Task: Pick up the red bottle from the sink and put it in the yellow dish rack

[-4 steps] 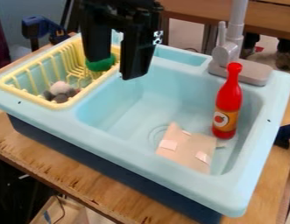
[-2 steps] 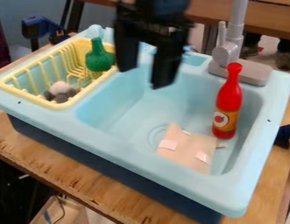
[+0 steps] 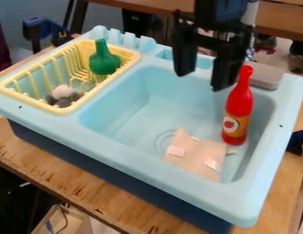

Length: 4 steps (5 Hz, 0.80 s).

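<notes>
Broad basin [image 3: 147,109] below spread hand [image 3: 203,81], red bottle [image 3: 238,109] near side wall [image 3: 261,128].

The black two-finger gripper [image 3: 203,81] has swung across the view from beside the yellow wire dish rack [image 3: 19,100] to near the red plastic bottle [image 3: 239,105]. The green long-necked toy [image 3: 104,61], its neck hidden at first, is uncovered; the grey plastic faucet [image 3: 267,76] is now largely hidden.
</notes>
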Each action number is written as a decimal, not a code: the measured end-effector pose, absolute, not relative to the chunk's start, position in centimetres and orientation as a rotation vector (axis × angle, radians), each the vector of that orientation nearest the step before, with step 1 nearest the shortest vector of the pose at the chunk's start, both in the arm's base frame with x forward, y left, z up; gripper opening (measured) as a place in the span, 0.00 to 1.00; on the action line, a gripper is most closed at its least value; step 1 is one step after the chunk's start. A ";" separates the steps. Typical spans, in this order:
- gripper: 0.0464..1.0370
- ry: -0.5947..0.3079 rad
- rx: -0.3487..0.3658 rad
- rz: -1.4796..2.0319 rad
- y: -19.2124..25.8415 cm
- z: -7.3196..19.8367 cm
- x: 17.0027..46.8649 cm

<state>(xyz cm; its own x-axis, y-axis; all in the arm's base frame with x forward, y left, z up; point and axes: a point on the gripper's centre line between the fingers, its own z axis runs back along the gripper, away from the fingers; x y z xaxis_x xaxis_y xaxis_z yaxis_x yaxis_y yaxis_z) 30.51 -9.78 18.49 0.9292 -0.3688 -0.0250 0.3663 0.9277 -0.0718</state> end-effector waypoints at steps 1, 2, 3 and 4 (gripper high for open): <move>0.96 -0.008 -0.074 -0.381 -10.8 18.8 32.2; 0.96 -0.015 -0.081 -0.393 -11.8 18.1 33.5; 0.96 -0.014 -0.066 -0.406 -13.0 17.7 33.6; 0.96 -0.008 -0.053 -0.366 -13.4 17.1 34.2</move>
<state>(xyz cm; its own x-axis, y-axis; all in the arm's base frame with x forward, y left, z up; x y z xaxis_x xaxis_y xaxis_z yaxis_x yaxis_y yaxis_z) 34.23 -13.40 17.14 0.9338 -0.3574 0.0177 0.3579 0.9324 -0.0503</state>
